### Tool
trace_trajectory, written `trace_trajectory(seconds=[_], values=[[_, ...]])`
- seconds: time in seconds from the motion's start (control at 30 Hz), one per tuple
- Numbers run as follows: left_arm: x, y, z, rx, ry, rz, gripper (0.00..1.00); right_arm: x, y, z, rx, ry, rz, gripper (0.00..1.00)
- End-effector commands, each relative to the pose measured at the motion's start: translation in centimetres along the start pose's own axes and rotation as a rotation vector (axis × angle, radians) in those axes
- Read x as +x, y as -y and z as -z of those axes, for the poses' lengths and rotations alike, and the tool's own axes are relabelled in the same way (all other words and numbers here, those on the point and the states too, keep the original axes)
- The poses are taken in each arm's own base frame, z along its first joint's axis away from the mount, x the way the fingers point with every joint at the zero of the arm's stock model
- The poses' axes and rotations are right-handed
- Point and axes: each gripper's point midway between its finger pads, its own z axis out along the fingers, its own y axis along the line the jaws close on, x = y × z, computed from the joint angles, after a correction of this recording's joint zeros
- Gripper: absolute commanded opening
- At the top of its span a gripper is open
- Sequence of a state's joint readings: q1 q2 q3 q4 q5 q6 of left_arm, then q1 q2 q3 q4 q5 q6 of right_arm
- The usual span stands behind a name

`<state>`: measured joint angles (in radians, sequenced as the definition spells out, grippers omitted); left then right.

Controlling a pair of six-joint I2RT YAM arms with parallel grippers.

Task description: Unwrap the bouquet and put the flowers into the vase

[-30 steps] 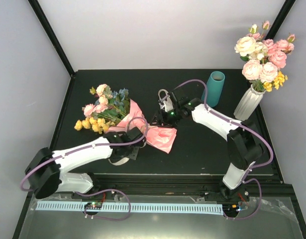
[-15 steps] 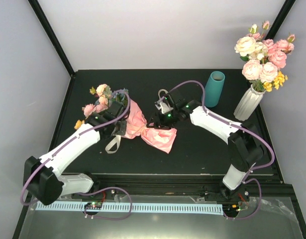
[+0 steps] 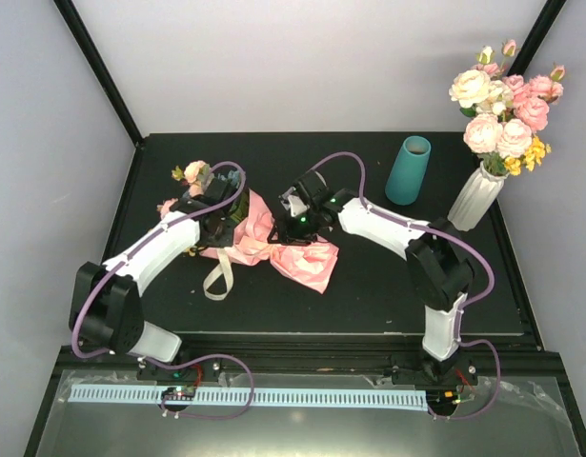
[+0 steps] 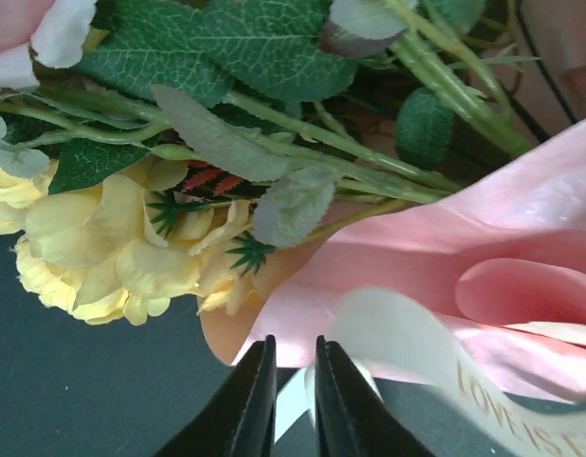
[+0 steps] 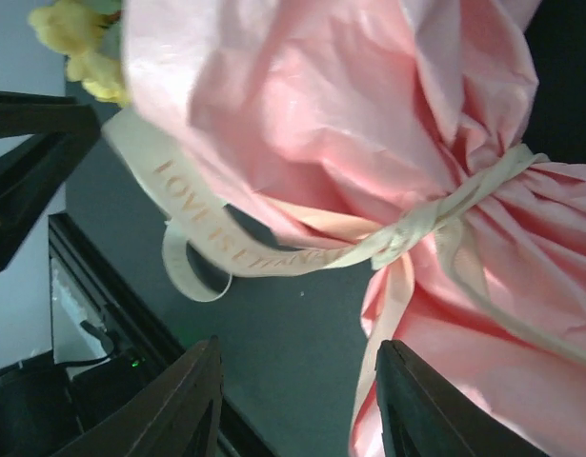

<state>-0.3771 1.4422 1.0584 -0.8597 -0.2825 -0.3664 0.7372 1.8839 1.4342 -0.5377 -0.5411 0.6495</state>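
The bouquet lies on the black table, its pink paper still bound by the cream ribbon, knotted at the waist. One loose ribbon loop trails toward the front. My left gripper hovers over the flowers. Up close, the left gripper has a narrow gap at the paper's edge, with a ribbon strip showing in it and yellow blooms beyond. My right gripper is above the bouquet's waist. The right gripper is open and holds nothing. The teal vase stands upright at the back right.
A white ribbed vase with large pink and cream roses stands in the back right corner, next to the teal vase. Black frame posts rise at both back corners. The table's front rail runs between the arm bases.
My left gripper travelled from the front of the bouquet back over the flowers, and its jaws parted slightly. The ribbon loop now lies loose. My right gripper shifted left and narrowed a little.
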Motion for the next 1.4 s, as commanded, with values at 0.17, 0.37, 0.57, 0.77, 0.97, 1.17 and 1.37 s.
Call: trace_trajectory(seconds=[0.17, 0.37, 0.57, 0.77, 0.97, 1.17, 1.37], values=[[-2.0, -1.0, -0.9, 0.029, 0.007, 0.061, 0.17, -0.7, 1.6, -2.4, 0.057, -0.002, -0.037, 0.39], [-2.0, -2.0, -2.2, 0.039, -0.011, 0.069, 0.17, -0.7, 2.2, -3.8, 0.071, -0.023, -0.041, 0.31], [-1.8, -2.2, -4.2, 0.073, -0.060, 0.066, 0.17, -0.5, 3.0, -4.5, 0.101, -0.037, -0.035, 0.21], [-1.5, -1.7, -6.1, 0.097, -0.106, 0.054, 0.17, -0.2, 4.6, -4.5, 0.182, -0.042, -0.009, 0.16], [-1.8, -1.6, -7.2, 0.108, -0.138, 0.046, 0.17, 0.0, 5.4, -5.4, 0.200, -0.061, -0.016, 0.20], [-1.6, -1.5, -7.9, 0.130, -0.162, 0.046, 0.16, 0.0, 3.8, -5.7, 0.162, -0.056, 0.037, 0.23], [-0.6, -0.3, -8.0, 0.197, -0.194, 0.039, 0.16, -1.9, 3.0, -6.2, 0.164, -0.022, 0.048, 0.28]])
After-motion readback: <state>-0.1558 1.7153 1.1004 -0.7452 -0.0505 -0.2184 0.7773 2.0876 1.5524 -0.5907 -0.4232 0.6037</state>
